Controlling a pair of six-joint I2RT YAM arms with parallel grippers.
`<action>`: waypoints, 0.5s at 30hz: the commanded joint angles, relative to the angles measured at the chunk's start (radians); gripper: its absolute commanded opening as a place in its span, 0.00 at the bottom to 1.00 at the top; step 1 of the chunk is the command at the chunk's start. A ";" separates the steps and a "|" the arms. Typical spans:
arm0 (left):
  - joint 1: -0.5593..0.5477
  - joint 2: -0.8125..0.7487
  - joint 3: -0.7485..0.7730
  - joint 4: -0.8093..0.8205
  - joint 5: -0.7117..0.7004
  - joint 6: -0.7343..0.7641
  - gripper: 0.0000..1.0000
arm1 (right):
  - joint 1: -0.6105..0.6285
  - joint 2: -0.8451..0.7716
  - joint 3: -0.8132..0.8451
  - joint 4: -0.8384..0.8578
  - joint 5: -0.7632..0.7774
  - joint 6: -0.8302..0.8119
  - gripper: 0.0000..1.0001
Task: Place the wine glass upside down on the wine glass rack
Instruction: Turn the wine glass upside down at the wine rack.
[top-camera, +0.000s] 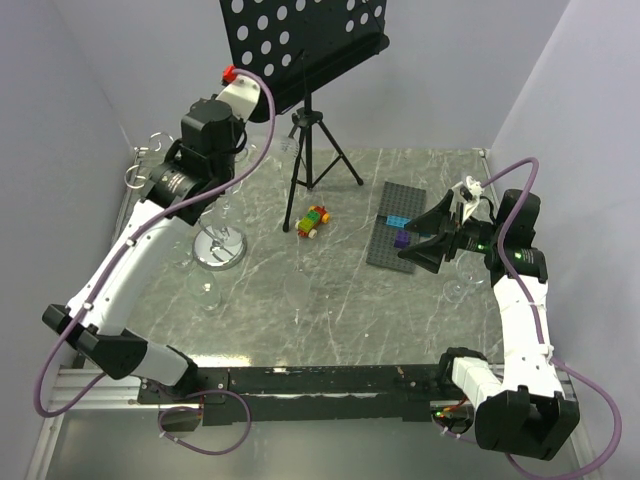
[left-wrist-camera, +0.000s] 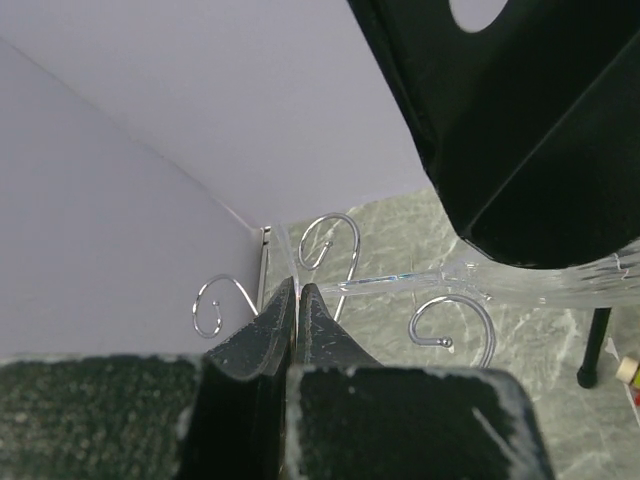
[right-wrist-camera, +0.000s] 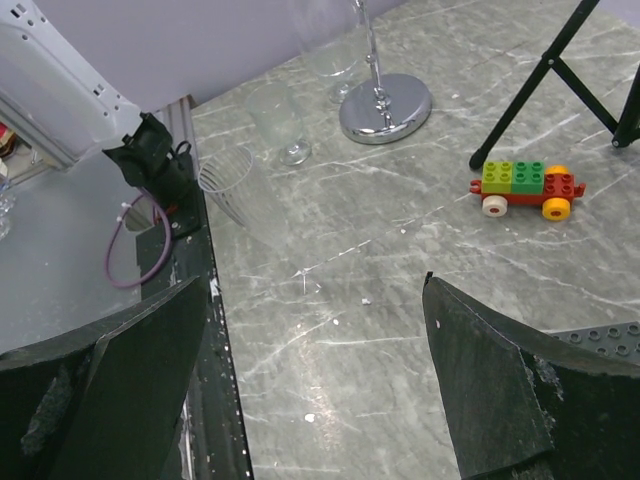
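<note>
Currently my left gripper (left-wrist-camera: 297, 290) pinches the foot of the clear wine glass (left-wrist-camera: 545, 285), held sideways among the curled hooks of the chrome wire wine glass rack (right-wrist-camera: 385, 103), under the black perforated music stand (top-camera: 300, 40). My right gripper (right-wrist-camera: 315, 285) is spread and empty. Only the left wrist view shows the stem; the right wrist view shows spare glasses (right-wrist-camera: 275, 120) near the rack's base. Grey marble table (top-camera: 350, 330), lilac walls (top-camera: 90, 90).

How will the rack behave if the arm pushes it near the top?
Probably tips: the rack has a thin post on one small round base. Its wire hooks likely flex a little. The polished base may slide on the smooth table.
</note>
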 joint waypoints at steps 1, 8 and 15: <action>0.015 -0.011 -0.023 0.105 -0.041 0.046 0.01 | -0.008 -0.014 0.012 0.025 -0.215 -0.041 0.95; 0.021 -0.027 -0.129 0.181 -0.066 0.147 0.01 | -0.007 -0.014 0.007 0.041 -0.217 -0.026 0.95; 0.033 -0.046 -0.180 0.201 -0.066 0.187 0.01 | -0.007 -0.008 -0.001 0.062 -0.217 -0.007 0.95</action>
